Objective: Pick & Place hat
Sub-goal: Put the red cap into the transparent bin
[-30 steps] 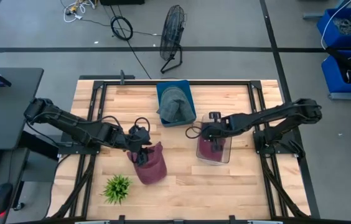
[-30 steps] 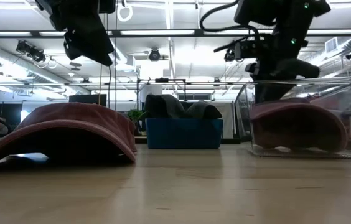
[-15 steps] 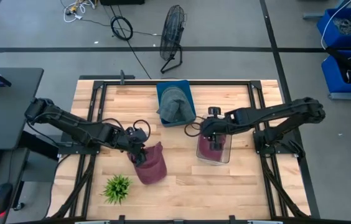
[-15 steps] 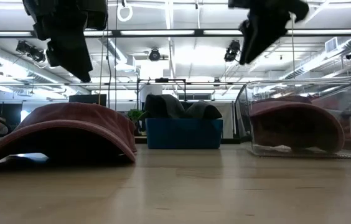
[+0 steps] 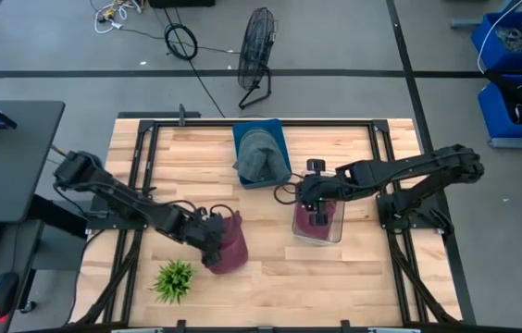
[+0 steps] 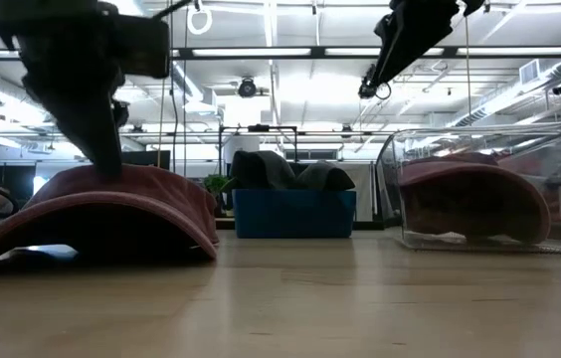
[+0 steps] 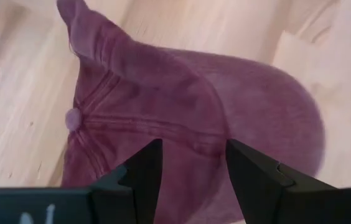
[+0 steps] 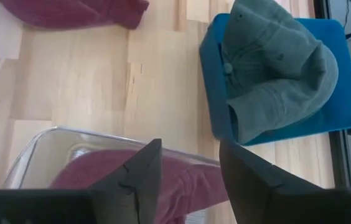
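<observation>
A maroon hat (image 5: pixel 229 244) lies on the table, its brim and rim down; it also shows in the low view (image 6: pixel 101 214) and the left wrist view (image 7: pixel 182 106). My left gripper (image 5: pixel 211 237) is open and down at the hat's crown (image 7: pixel 191 152). A second maroon hat (image 6: pixel 474 204) lies inside a clear box (image 5: pixel 318 222). My right gripper (image 5: pixel 316 203) is open and empty above that box, as the right wrist view (image 8: pixel 188 171) shows. A green hat (image 5: pixel 257 154) rests in a blue bin (image 5: pixel 278 139). My left gripper comes at the maroon hat's crown (image 7: pixel 191 140) from above, slanting down, one open finger (image 7: pixel 141 171) on either side of a ridge of cloth. In the low view the fingertips (image 6: pixel 109 167) reach the hat's top. I cannot tell whether they touch it.
A small green plant (image 5: pixel 174 279) stands near the table's near edge, left of the maroon hat. The blue bin stands at the far middle. A fan (image 5: pixel 257 51) stands on the floor beyond the table. Bare wood lies between the hat and the clear box.
My left gripper has gone down and a little toward the near edge, onto the maroon hat on the table. My right gripper has risen out of the clear box, leaving the second maroon hat lying inside.
</observation>
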Robot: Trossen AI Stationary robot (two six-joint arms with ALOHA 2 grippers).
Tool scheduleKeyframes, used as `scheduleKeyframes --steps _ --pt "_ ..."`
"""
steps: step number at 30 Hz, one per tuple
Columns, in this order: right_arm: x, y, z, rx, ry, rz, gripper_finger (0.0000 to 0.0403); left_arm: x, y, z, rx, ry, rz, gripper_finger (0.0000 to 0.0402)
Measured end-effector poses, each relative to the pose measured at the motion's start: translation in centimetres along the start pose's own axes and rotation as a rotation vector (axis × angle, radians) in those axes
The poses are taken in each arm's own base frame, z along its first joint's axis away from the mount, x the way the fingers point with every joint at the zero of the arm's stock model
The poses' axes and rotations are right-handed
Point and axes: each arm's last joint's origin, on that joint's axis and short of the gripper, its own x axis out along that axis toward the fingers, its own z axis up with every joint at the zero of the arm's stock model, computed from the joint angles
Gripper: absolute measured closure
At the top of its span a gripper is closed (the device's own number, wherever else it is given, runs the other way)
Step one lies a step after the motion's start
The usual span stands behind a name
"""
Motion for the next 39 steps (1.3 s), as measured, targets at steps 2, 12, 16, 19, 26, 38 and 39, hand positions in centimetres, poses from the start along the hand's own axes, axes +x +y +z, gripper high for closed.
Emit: scheduleKeyframes --steps 2,12,16,19,26,38,39 --pt "0.0 0.0 0.0 0.001 -0.002 0.000 0.0238 0.6 0.0 -0.2 0.003 0.014 0.021 0.0220" --pt "0.0 0.0 0.5 -0.020 -0.055 0.019 0.0238 2.3 -0.2 -0.5 0.107 0.041 0.051 0.0301" --pt "-0.1 0.3 1.6 -0.029 -0.165 0.119 0.0238 1.8 -0.5 0.0 0.136 0.024 0.045 0.0380" --pt "0.0 0.7 2.9 -0.027 -0.293 0.224 0.0238 1.1 -1.3 1.1 0.181 -0.018 0.025 0.0389" --pt "2.9 2.4 4.9 -0.102 -0.490 0.372 0.0238 -1.3 -3.4 4.2 0.334 -0.173 0.021 0.0391" --pt "10.2 5.1 6.0 -0.171 -0.485 0.371 0.0238 -2.5 -3.2 7.0 0.442 -0.280 0.094 0.0388" --pt "10.5 5.2 5.9 -0.170 -0.475 0.371 0.0238 -2.5 -3.1 7.1 0.441 -0.274 0.096 0.0390"
